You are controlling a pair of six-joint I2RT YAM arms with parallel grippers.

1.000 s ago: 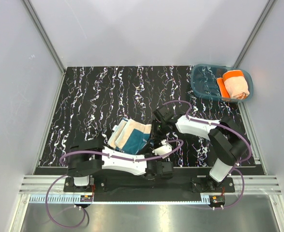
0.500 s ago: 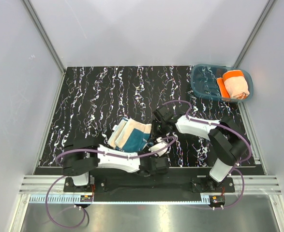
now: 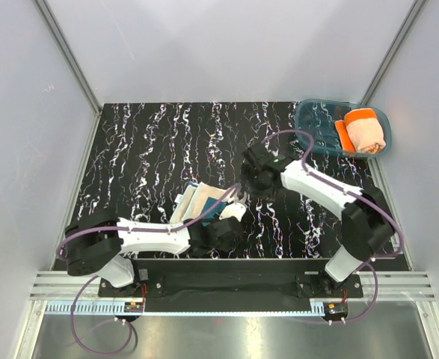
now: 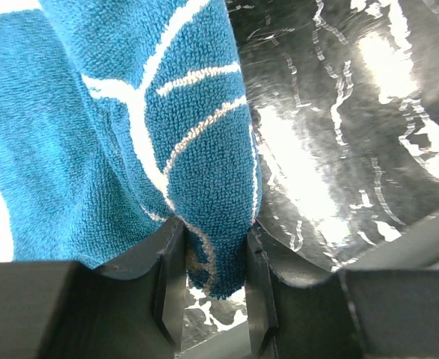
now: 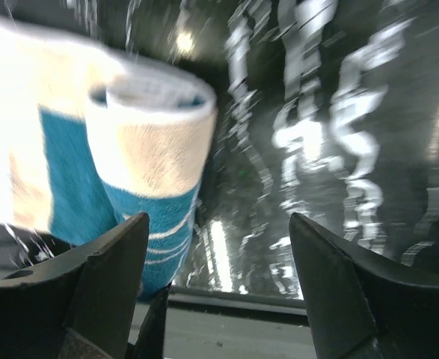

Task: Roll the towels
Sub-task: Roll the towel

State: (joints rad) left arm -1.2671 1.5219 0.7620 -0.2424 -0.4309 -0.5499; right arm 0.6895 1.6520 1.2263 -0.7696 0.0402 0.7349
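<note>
Black marbled table [image 3: 144, 149]: teal towel [image 3: 200, 203] lying part-rolled near front edge. Left gripper [image 4: 212, 277] pinching its fold, jaws clenched on cloth. Right gripper [image 5: 218, 280] hovering alongside, jaws spread. Orange towel [image 3: 365, 133] sitting rolled in blue tray [image 3: 312, 129].

No lettering, label, brand, number or sign can be read in any of the three views. The white lines on the teal towel [image 4: 167, 112] are a printed pattern, not writing (likewise the white veins across the black table [image 3: 144, 149]). The right wrist view is too blurred to show any fine marks.
</note>
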